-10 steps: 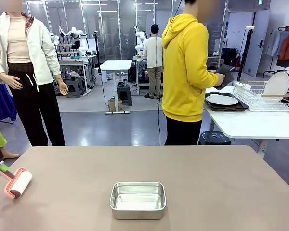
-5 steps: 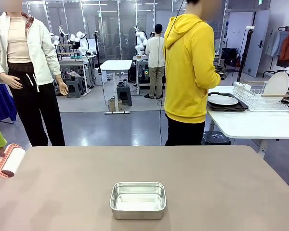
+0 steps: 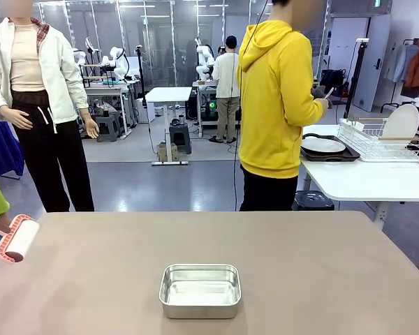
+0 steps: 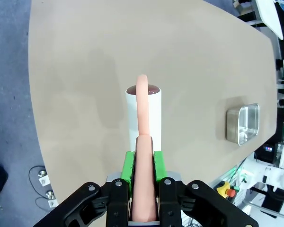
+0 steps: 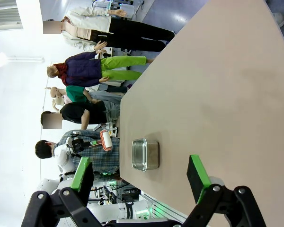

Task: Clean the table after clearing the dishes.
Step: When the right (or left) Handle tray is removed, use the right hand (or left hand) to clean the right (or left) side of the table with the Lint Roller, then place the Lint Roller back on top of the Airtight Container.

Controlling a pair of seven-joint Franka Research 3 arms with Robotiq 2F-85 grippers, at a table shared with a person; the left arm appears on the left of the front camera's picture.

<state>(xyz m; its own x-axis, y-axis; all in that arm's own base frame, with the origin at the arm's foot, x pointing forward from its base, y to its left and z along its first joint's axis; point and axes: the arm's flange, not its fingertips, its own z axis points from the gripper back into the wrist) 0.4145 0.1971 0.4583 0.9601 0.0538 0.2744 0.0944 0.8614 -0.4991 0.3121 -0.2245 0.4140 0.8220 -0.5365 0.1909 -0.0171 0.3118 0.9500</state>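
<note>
The dishes (image 3: 322, 145) are off our table (image 3: 300, 265), far from our left gripper (image 4: 143, 182). It is squeezed on the roller (image 4: 143, 116), held above the table's edge. Our right gripper (image 5: 141, 177) stands wide apart, holding nothing. We think rolling is left.

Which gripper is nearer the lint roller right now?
Left. The left gripper is shut on the lint roller handle; the right gripper hangs open, apart from it.

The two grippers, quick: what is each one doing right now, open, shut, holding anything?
Left gripper: closed on the pink handle of the lint roller, held above the table.
Right gripper: open, holding nothing.
</note>
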